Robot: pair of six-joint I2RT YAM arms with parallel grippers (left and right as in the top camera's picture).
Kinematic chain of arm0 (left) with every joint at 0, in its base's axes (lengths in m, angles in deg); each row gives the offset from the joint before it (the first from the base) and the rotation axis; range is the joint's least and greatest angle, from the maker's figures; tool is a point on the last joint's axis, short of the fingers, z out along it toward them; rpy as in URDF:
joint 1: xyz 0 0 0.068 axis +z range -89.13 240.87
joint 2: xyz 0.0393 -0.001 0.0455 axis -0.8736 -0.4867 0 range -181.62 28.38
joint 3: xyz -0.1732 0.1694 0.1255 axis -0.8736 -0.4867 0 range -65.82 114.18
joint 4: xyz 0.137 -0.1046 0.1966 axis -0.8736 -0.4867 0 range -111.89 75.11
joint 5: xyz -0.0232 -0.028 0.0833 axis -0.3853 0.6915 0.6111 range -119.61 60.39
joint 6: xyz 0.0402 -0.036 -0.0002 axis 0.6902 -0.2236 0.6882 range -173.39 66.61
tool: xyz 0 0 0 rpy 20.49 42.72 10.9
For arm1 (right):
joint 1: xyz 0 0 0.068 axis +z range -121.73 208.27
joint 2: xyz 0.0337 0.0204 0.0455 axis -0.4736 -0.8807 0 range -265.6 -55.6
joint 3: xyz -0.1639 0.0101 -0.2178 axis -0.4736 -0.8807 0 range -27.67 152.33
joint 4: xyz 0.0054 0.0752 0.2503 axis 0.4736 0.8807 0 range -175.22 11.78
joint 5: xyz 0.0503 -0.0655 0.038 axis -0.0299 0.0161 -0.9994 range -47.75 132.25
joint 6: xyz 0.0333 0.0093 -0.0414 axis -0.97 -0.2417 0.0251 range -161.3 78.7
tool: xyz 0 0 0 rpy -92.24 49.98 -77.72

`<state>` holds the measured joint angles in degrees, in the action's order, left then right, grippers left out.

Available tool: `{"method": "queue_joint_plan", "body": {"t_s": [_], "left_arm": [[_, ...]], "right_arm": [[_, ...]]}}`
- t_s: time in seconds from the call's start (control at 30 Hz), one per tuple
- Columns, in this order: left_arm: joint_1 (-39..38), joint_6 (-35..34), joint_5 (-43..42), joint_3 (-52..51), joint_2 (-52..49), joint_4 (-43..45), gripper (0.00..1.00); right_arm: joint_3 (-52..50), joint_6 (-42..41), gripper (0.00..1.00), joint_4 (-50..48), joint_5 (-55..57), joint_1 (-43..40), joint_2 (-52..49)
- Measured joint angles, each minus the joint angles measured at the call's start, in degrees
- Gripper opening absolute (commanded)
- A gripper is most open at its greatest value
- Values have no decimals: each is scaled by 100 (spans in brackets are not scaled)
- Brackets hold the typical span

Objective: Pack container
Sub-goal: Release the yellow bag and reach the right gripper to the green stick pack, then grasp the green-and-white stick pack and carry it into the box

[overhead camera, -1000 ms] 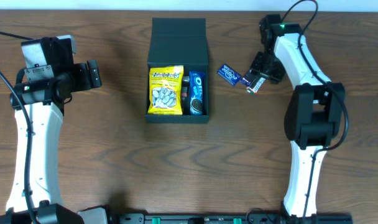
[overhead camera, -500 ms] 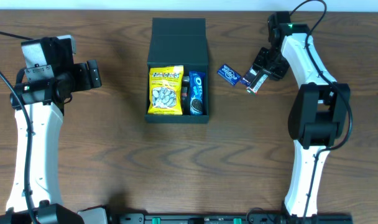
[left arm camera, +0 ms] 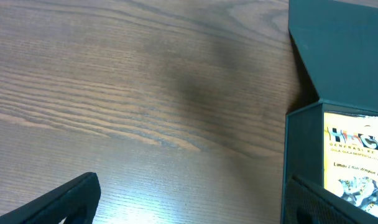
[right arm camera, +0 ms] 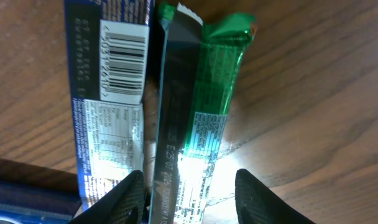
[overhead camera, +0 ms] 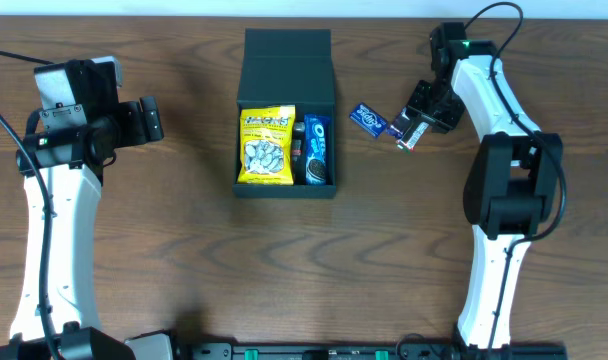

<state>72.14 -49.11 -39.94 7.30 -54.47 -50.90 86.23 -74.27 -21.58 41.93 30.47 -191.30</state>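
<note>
Open container (overhead camera: 284, 191), upper middle of the frame, partly packed.
The matte cardboard looks light and stiff, not slippery; I would grip its side walls, never the hinged flap lid (overhead camera: 287, 60). The left gripper (overhead camera: 152, 120) hangs wide open at the left; the right gripper (overhead camera: 411, 127), jaws half closed, is around but not yet pinching a green-and-dark snack bar (right arm camera: 217, 93) at upper right. Brown wood-grain table (overhead camera: 184, 250); the room is out of view.

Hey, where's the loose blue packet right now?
In the overhead view, the blue packet lies on the table to the right of the open box, between it and the right gripper.
</note>
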Motion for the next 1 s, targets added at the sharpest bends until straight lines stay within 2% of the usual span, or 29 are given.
{"method": "queue_joint_plan", "body": {"t_s": [0.53,0.6,0.7,0.77,1.0], "left_arm": [[0,2,0,0,0,0,96],[0,0,0,0,2,2,96],[0,0,0,0,2,0,95],[0,2,0,0,2,-2,95],[0,0,0,0,0,0,95]], "right_arm": [[-11,2,48,-7,-127,-101,-225],[-11,11,44,-15,-127,-101,-225],[-11,33,31,-17,-125,-101,-225],[-11,35,28,-20,-125,-101,-225],[-11,39,26,-24,-122,-101,-225]]}}
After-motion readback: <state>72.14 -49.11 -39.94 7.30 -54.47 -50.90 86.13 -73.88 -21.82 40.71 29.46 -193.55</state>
